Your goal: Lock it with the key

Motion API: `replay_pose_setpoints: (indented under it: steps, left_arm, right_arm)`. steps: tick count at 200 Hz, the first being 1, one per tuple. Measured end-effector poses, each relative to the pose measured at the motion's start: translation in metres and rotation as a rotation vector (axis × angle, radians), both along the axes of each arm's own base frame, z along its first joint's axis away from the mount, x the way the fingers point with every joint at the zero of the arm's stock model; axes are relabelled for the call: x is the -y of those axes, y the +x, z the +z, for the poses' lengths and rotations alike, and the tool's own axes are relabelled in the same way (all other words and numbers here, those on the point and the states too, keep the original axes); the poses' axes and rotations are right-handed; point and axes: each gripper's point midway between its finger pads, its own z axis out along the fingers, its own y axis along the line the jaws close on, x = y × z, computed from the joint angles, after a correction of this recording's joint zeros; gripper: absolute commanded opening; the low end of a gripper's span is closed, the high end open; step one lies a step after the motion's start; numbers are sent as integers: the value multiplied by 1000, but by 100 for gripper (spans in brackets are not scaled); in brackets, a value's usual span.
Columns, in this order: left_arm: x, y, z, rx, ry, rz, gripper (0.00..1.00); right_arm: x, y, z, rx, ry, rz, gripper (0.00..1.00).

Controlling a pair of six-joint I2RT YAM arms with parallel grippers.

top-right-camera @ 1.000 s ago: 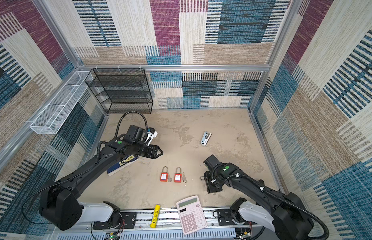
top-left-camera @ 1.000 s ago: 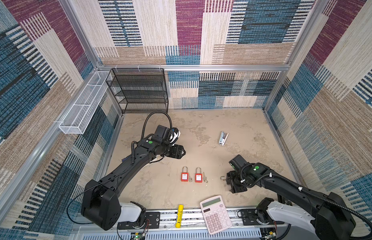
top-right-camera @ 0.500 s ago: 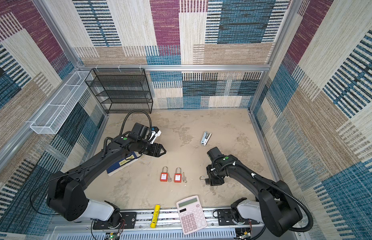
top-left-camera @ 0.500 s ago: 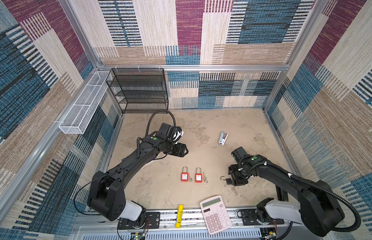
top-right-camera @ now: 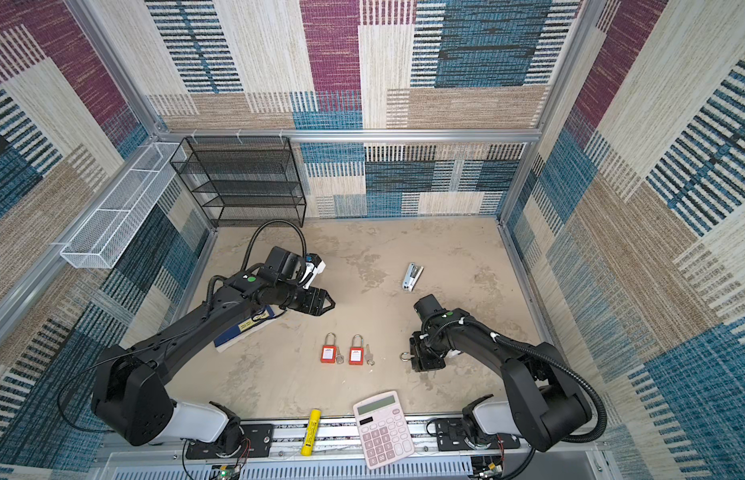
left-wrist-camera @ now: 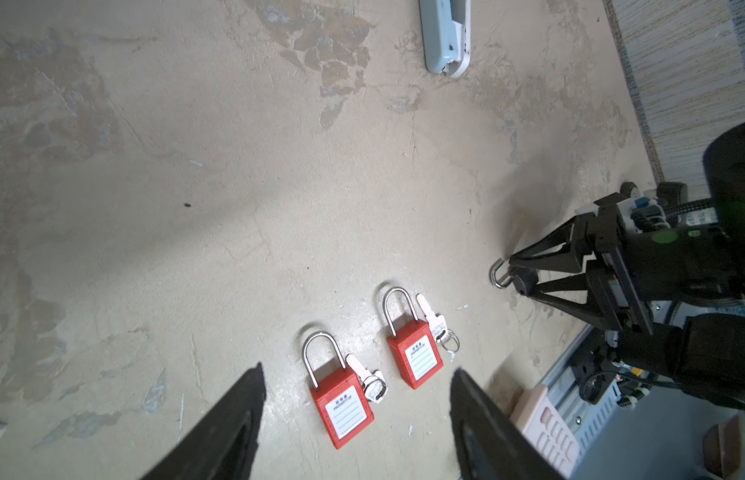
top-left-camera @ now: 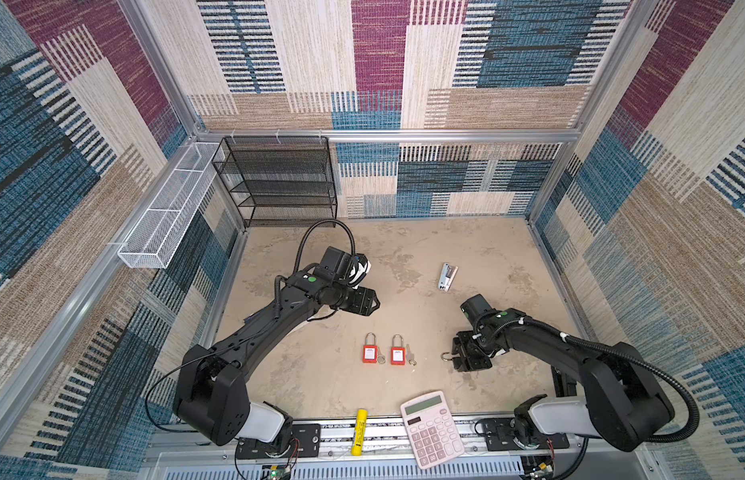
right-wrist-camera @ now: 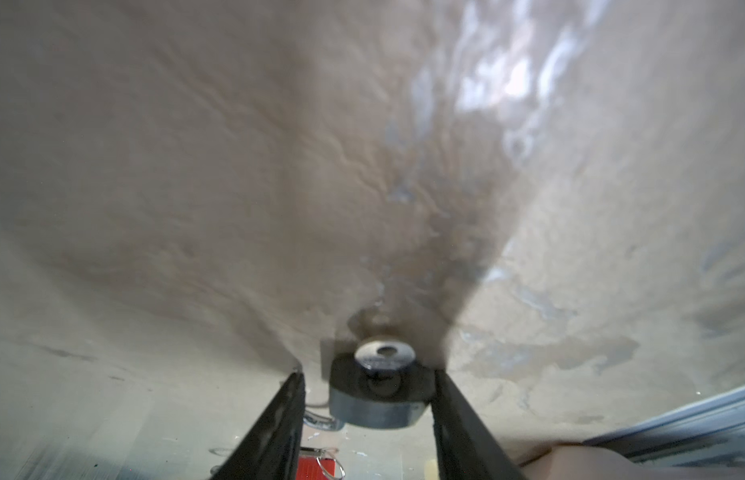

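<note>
Top views, right pincer: in both top views the right pincer is low on the table, reaching toward the middle.
Top views, dark padlock: only its steel shackle shows, poking out past the fingertips toward the two red padlocks. The body is hidden under the pincer.
Top views, left pincer: the left pincer hangs above the table with its jaws spread and holds nothing. It is well apart from the dark padlock and nearer the red ones.
Left wrist view: both red padlocks lie flat, each with a key just beside it. The dark padlock's shackle shows at the right pincer's tips.
Right wrist view, grip: the dark padlock sits between the fingers with a silver key head standing out of it. One finger meets its side and a gap shows at the other, so the jaws bracket it without clamping.
Deciding relation: the lock's long axis appears to run along the right pincer's reach, shackle outward and key end nearer the wrist. The right arm is far nearer.
Change from a second ago: the right pincer is at much the same spot, but its arm has swung inward. The left pincer has edged toward the centre.
</note>
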Motion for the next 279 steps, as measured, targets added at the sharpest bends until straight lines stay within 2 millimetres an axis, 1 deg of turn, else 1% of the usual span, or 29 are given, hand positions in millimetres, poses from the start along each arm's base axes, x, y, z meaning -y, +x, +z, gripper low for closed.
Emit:
replay_pose_setpoints:
  steps: [17, 41, 64, 84, 106, 132, 149, 165, 191, 204, 221, 229, 258, 279]
  left_arm:
    - [1, -2, 2, 7, -2, -5, 72]
    - [5, -4, 4, 10, -3, -16, 72]
    - [8, -7, 3, 5, -4, -23, 72]
    - [12, -7, 3, -4, -8, -30, 72]
    - [21, -7, 11, -14, -61, -32, 72]
    - [39, -4, 23, -11, -193, -29, 72]
    - [50, -5, 27, -26, -283, -12, 72]
    - [63, -4, 36, -24, -368, -12, 72]
    - [88, -6, 53, 16, -471, -50, 72]
    - [103, -7, 52, 28, -517, -63, 70]
    - [119, -7, 41, 14, -552, -64, 69]
    - [126, -6, 39, 11, -569, -66, 68]
    - [144, 3, 39, 72, -623, -62, 67]
    - [153, 11, 33, 80, -656, -53, 64]
  right_arm:
    - [-2, -3, -1, -11, 13, 8, 36]
    - [-3, -4, 0, 2, 32, 10, 32]
    - [-3, -2, 2, 32, 38, 7, 31]
    - [-1, 9, 8, 92, 25, -1, 29]
    - [-4, 30, 26, 185, 30, 6, 29]
    - [-8, 57, 49, 294, 34, 6, 29]
    - [-12, 76, 69, 357, 47, 6, 29]
    - [-16, 93, 85, 413, 53, 8, 29]
    - [-21, 113, 102, 466, 67, -1, 29]
    - [-24, 122, 109, 481, 73, 1, 29]
    - [-29, 132, 118, 509, 85, 2, 29]
    - [-31, 136, 122, 520, 94, 2, 29]
    - [-33, 139, 126, 528, 113, -13, 29]
    - [-34, 140, 128, 531, 127, -34, 29]
